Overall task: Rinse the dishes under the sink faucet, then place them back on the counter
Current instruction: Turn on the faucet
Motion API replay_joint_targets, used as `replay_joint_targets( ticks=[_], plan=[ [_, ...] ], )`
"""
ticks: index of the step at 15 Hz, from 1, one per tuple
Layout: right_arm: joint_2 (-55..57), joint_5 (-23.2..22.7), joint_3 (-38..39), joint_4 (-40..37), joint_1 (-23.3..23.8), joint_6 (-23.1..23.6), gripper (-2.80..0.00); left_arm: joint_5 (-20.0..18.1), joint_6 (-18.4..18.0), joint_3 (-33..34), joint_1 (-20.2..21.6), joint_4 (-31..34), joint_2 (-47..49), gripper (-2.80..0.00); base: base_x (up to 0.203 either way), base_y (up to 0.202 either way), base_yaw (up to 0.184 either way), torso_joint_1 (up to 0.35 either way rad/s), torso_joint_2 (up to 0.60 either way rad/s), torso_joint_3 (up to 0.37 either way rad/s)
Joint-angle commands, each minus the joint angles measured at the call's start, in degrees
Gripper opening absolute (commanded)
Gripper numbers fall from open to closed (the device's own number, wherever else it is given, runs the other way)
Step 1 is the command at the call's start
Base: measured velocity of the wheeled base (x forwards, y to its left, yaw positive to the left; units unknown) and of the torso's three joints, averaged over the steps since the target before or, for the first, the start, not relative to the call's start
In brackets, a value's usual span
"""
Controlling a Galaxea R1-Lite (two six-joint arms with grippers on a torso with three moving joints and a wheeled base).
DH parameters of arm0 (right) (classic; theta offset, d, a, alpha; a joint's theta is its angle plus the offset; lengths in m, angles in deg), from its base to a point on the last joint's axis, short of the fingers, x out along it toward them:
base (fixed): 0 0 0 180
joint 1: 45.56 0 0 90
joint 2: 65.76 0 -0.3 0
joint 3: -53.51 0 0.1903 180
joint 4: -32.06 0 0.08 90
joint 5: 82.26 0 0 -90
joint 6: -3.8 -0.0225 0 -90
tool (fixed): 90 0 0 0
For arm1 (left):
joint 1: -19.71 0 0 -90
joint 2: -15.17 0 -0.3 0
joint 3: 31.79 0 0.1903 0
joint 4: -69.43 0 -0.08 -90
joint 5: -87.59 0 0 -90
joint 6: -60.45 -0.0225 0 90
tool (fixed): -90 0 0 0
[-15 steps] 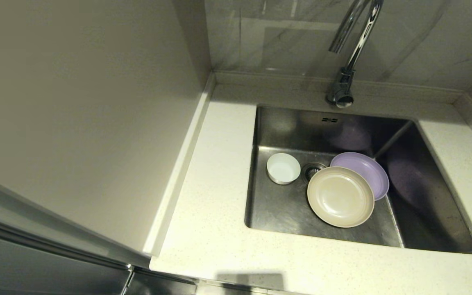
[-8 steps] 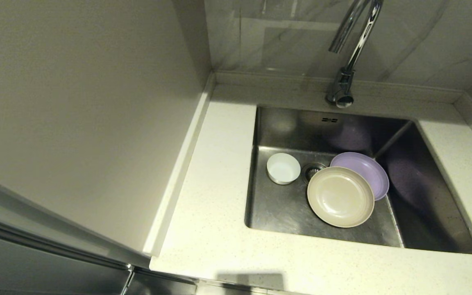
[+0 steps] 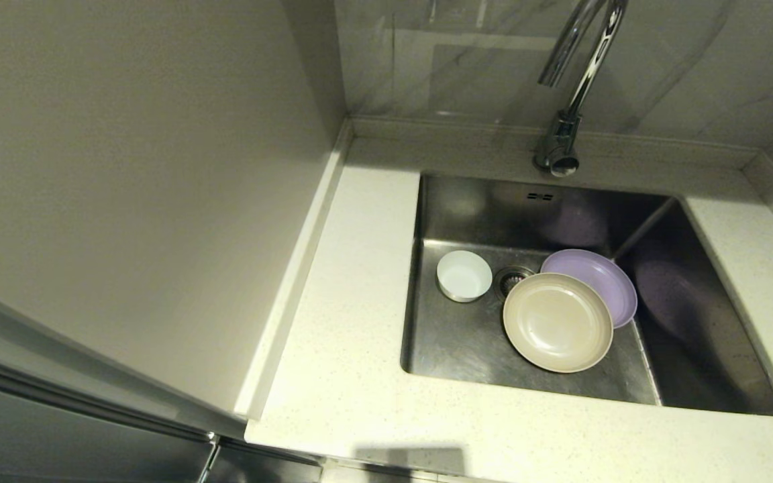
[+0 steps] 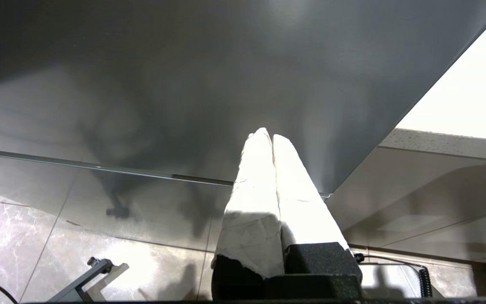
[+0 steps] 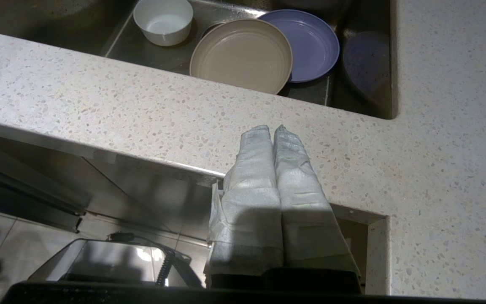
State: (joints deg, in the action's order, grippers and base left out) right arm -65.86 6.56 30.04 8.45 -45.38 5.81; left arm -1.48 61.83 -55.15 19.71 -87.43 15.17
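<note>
I have both arms parked low, off the head view. My left gripper (image 4: 271, 137) sits down by a dark grey cabinet front (image 4: 184, 84), its white-wrapped jaws clenched tight together with nothing between them and touching nothing. My right gripper (image 5: 273, 128) sits just in front of the near edge of the off-white speckled stone desk (image 3: 359, 376), below its top; its white-wrapped jaws are likewise pressed together, empty, and clear of the stone.

All three dishes lie on the floor of the square brushed stainless-steel sink (image 3: 467, 342). Taking the round metal drain strainer (image 3: 508, 279) as my landmark: the small round white bowl (image 3: 464, 275) stands upright just left of it; the beige round plate (image 3: 557, 322) lies just in front and to the right of it, covering part of its rim; the lilac-purple round plate (image 3: 598, 278) is to its right, its near edge tucked under the beige one. The tall chrome gooseneck faucet (image 3: 571, 87) rises from the desk behind the strainer.
</note>
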Motion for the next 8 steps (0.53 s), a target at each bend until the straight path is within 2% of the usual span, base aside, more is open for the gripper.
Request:
replay_joint_targets(
  ticks=[1, 8],
  plan=[
    [0.10, -0.05, 0.01, -0.02, -0.01, 0.01, -2.80, 0.03, 0.03, 0.00, 0.00, -0.03, -0.09, -2.80, 0.000, 0.000, 0.000, 0.000, 0.00, 0.000],
    [0.10, -0.05, 0.01, -0.02, -0.01, 0.01, -2.80, 0.03, 0.03, 0.00, 0.00, -0.03, -0.09, -2.80, 0.000, 0.000, 0.000, 0.000, 0.00, 0.000]
  ],
)
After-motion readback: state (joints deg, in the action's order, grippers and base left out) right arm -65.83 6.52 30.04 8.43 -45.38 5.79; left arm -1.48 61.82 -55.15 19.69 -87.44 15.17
